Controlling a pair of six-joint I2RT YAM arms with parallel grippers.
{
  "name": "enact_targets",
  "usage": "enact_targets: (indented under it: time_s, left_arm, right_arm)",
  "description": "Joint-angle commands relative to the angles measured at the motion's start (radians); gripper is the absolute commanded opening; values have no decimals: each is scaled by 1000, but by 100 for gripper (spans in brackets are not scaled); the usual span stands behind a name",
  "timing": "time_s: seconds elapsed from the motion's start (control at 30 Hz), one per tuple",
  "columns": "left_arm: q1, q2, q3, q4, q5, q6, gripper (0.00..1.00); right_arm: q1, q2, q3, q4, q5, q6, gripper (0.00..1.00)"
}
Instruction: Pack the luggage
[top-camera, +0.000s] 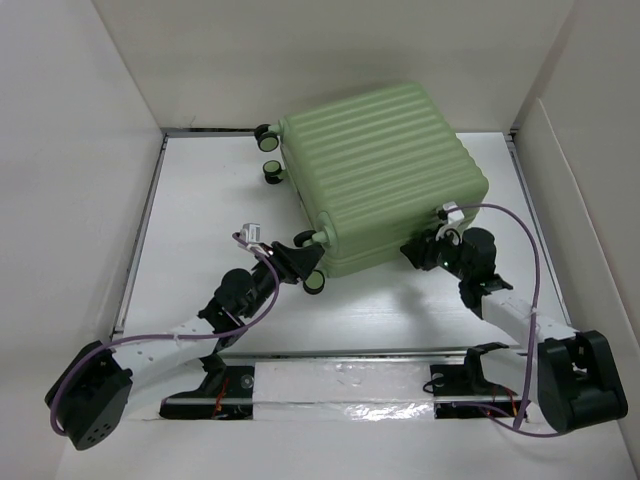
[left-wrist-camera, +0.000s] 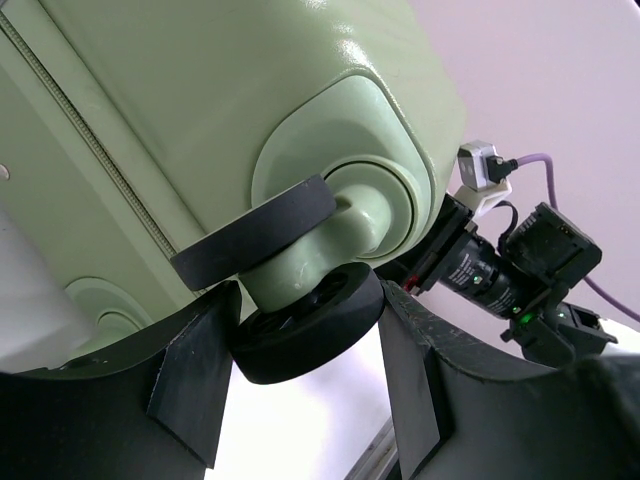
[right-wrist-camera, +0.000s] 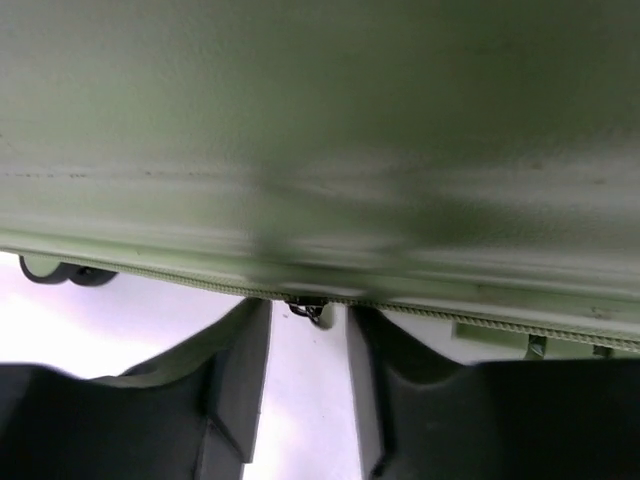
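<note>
Nearest, the left gripper (left-wrist-camera: 305, 325) is clamped around a wheel (left-wrist-camera: 300, 345) at the near-left corner of the luggage (top-camera: 385, 170), probably to steady it. The right gripper (right-wrist-camera: 308, 335) straddles the zipper pull (right-wrist-camera: 311, 309) on the near seam, its jaws partly apart and holding nothing, likely lining up on the zip. Beyond them, the closed luggage lies flat on the table (top-camera: 200, 200).

Both our arms reach forward. Our left gripper (left-wrist-camera: 310, 395) clamps a luggage wheel (left-wrist-camera: 312, 322); our right gripper (right-wrist-camera: 308, 390) has its jaws slightly apart.
</note>
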Motion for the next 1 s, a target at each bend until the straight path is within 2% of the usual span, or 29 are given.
enact_targets:
  time_s: [0.0, 0.1, 0.17, 0.3, 0.4, 0.43, 0.53, 0.57, 0.63, 0.7, 0.77, 0.83, 0.97]
  left_arm:
    - [-8, 4, 37, 64, 36, 18, 0]
    - [-8, 9, 39, 67, 36, 19, 0]
    - [-8, 10, 40, 67, 34, 19, 0]
    - [-8, 27, 50, 74, 34, 27, 0]
    - [-8, 62, 77, 108, 56, 25, 0]
    - [-8, 90, 102, 117, 65, 22, 0]
    - [-18, 144, 164, 153, 74, 16, 0]
    - [-35, 156, 181, 156, 74, 18, 0]
    - [-49, 179, 227, 156, 74, 21, 0]
    - [-49, 181, 257, 156, 134, -3, 0]
    - [-49, 155, 261, 130, 142, -11, 0]
    - [-58, 106, 264, 85, 143, -21, 0]
    - [-58, 15, 229, -2, 163, -54, 0]
  right_arm:
    - [-4, 9, -7, 276, -7, 41, 26]
    - [-4, -6, -22, 319, 9, 58, 6]
    - [7, -22, -27, 319, 20, 58, 0]
    - [49, -89, -51, 271, 62, 54, 0]
    - [166, -117, -42, 175, 134, 32, 0]
    - [266, -111, -34, 155, 180, 31, 0]
    - [457, -48, 22, 98, 254, 37, 0]
    - [588, -23, 65, 90, 307, 47, 0]
    - [706, 65, 116, 84, 349, 54, 0]
    - [839, 122, 200, 72, 426, 64, 0]
    - [878, 183, 233, 72, 502, 61, 0]
    - [878, 222, 231, 205, 469, 72, 0]
    - [887, 302, 271, 328, 487, 57, 0]
